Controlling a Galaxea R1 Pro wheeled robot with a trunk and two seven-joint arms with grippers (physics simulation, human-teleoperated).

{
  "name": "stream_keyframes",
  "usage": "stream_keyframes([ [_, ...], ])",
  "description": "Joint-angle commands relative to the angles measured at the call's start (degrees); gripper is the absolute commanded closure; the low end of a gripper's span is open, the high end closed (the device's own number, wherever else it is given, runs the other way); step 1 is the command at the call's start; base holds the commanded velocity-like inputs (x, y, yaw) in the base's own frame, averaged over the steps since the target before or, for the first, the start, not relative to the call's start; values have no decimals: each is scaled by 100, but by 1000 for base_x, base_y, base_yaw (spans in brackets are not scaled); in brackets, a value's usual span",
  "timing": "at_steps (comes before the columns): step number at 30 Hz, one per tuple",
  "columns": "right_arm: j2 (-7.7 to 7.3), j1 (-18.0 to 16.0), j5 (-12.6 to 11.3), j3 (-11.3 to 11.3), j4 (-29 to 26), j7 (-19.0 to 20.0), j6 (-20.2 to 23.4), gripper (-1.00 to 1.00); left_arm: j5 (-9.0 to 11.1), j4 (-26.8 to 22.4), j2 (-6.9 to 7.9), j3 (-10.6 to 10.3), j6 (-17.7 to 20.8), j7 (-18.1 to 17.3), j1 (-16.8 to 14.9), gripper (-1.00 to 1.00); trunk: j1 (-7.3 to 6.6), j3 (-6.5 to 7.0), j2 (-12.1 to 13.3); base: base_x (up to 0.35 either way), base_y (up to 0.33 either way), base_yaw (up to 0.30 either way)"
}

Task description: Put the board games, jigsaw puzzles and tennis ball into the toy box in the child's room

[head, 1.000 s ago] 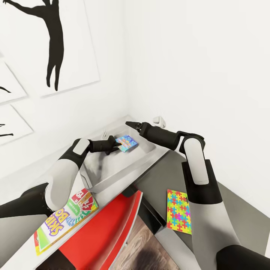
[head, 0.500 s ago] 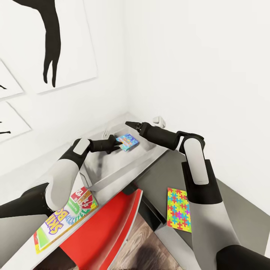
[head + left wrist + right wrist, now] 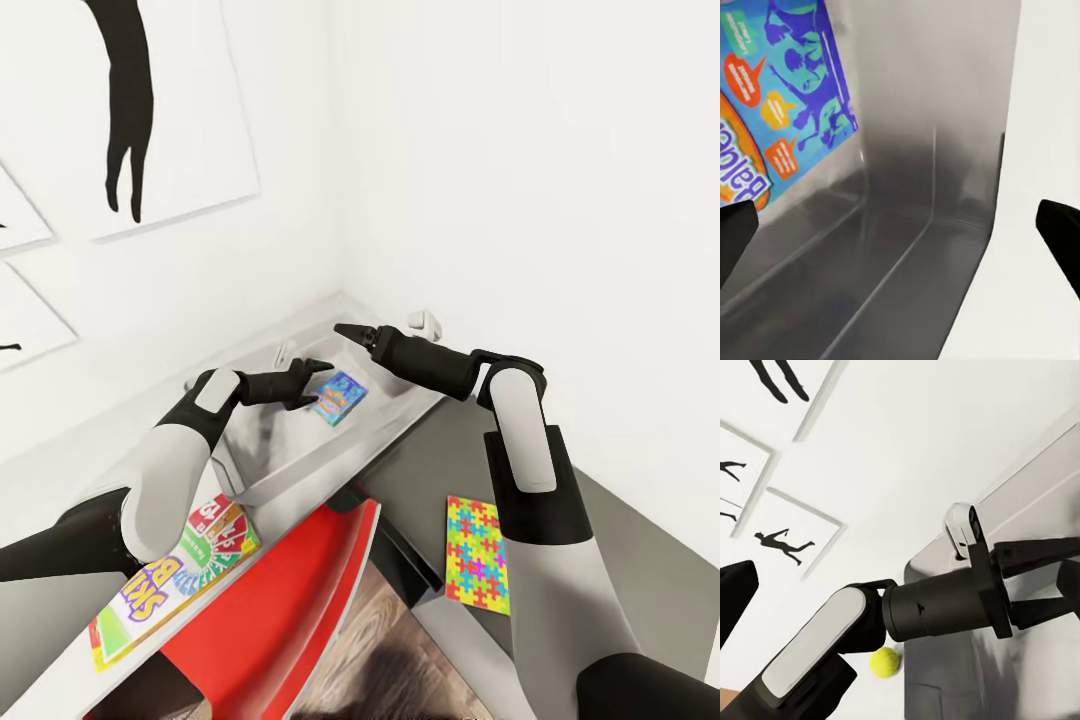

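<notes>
One blue board game (image 3: 337, 397) lies in the grey toy box (image 3: 300, 460) on the counter (image 3: 60, 470). Left claw (image 3: 318, 371) is spread wide, holding nothing; right claw (image 3: 345, 331) is spread wide too. That game looks light, stiff and slippery, so grab its thin edges.

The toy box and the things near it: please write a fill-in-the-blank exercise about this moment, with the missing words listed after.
1. The light blue board game lies inside the ____, the toy box.
2. The left claw, over that game, is ____.
3. The SKIP BO board game lies on the ____ beside the red chair.
4. The jigsaw puzzle lies near the ____ arm.

Missing words: grey tray; open; table; right
</notes>
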Motion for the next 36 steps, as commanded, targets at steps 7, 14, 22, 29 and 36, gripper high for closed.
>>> stream_keyframes([
  [7, 2, -5, -59, -3, -5, -60, 15, -100, -49, -4, -5, 48, 31, -25, -4, -100, 3, -73, -11, 0, 0, 0],
  [14, 2, -5, -59, -3, -5, -60, 13, -100, -49, -1, -5, 52, 31, -26, -5, -100, 3, -137, -11, 0, 0, 0],
  [22, 2, -5, -59, -3, -5, -60, 15, -100, -49, -4, 5, 54, 38, -31, -5, -100, 3, -200, -11, 0, 0, 0],
  [29, 2, -5, -59, -4, -5, -60, 16, -100, -48, -26, 53, 67, 86, -264, -4, -100, 3, -210, -11, 0, 0, 0],
  [36, 2, -5, -59, -4, -5, -60, 12, -100, -52, -503, 103, 64, 569, -624, -2, -100, 3, -211, -11, -49, 5, 0],
])
